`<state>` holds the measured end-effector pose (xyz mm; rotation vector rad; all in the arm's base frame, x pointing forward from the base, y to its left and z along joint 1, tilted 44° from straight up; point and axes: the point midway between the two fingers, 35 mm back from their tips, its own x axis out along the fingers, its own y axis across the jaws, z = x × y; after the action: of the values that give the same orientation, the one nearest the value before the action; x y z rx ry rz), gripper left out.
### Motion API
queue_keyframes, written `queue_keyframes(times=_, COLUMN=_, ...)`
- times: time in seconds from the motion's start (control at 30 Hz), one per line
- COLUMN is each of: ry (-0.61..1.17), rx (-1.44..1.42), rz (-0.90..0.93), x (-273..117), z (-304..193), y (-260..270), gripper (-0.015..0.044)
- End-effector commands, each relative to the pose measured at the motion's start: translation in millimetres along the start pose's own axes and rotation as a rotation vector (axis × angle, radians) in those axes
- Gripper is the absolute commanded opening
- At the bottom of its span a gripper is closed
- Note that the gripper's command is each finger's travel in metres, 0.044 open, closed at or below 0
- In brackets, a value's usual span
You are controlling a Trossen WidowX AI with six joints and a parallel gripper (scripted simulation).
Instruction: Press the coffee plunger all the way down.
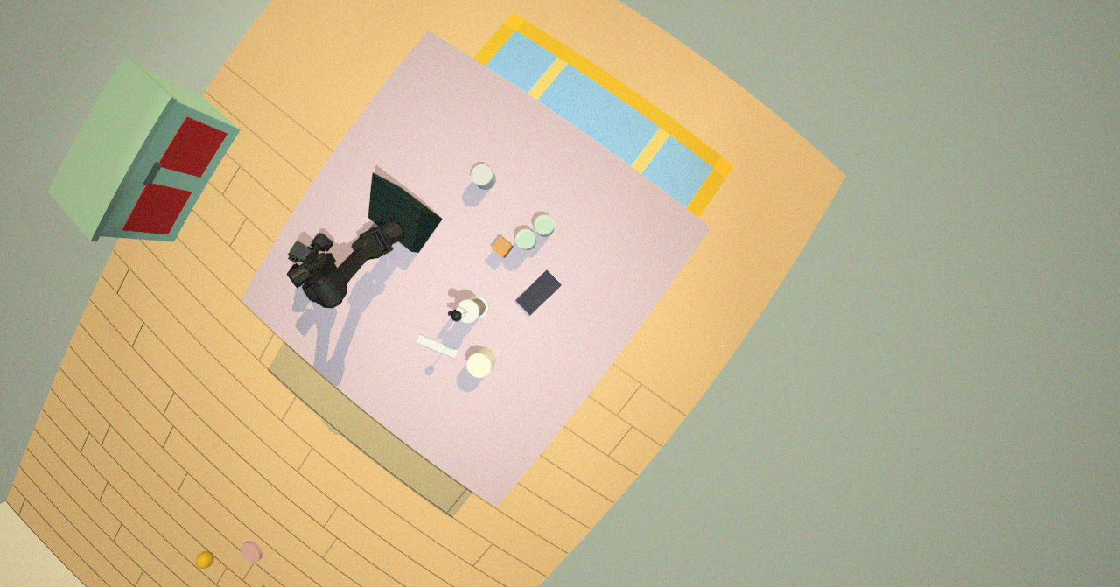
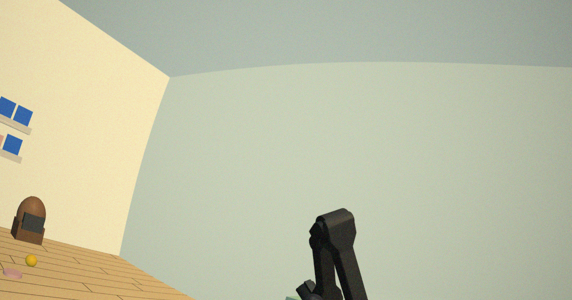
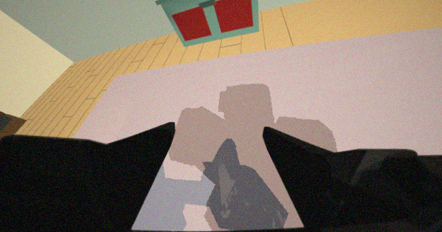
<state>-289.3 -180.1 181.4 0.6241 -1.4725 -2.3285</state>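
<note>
The coffee press (image 1: 469, 310) stands upright on the pink table top, a small white-topped cylinder. Its black plunger knob (image 1: 455, 315) stands raised above the lid on a thin rod, which also shows in its shadow. My gripper (image 1: 310, 247) (image 3: 220, 129) is open and empty, near the table's left edge, well away from the press. In the wrist view only pink surface and shadows show between its fingers. The exterior view shows upper arm parts but not the press. The press is out of the wrist view.
A white strip (image 1: 436, 346) and a cream cylinder (image 1: 478, 365) are near the press. A dark block (image 1: 537, 292), orange cube (image 1: 501, 247), two green cylinders (image 1: 525, 239) (image 1: 543, 225) and a white cylinder (image 1: 481, 175) stand farther off. A dark green panel (image 1: 402, 212) stands beside the arm.
</note>
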Motion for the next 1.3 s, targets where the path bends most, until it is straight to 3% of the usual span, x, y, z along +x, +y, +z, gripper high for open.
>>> queue_keyframes(times=0.0, ry=0.002, rx=-0.003, rz=0.0, x=0.1, z=-0.8, y=0.3, gripper=0.0426)
queue_keyframes(times=0.17, ry=0.046, rx=-0.051, rz=0.026, x=-1.1, z=-19.5, y=16.3, gripper=0.044)
queue_keyframes(times=0.43, ry=0.204, rx=-0.223, rz=0.14, x=-22.6, z=-91.2, y=74.1, gripper=0.044)
queue_keyframes(times=0.83, ry=0.273, rx=-0.319, rz=0.232, x=-43.3, z=-117.3, y=103.5, gripper=0.044)
queue_keyframes(times=1.27, ry=0.54, rx=-0.534, rz=0.477, x=-142.0, z=-222.9, y=149.7, gripper=0.044)
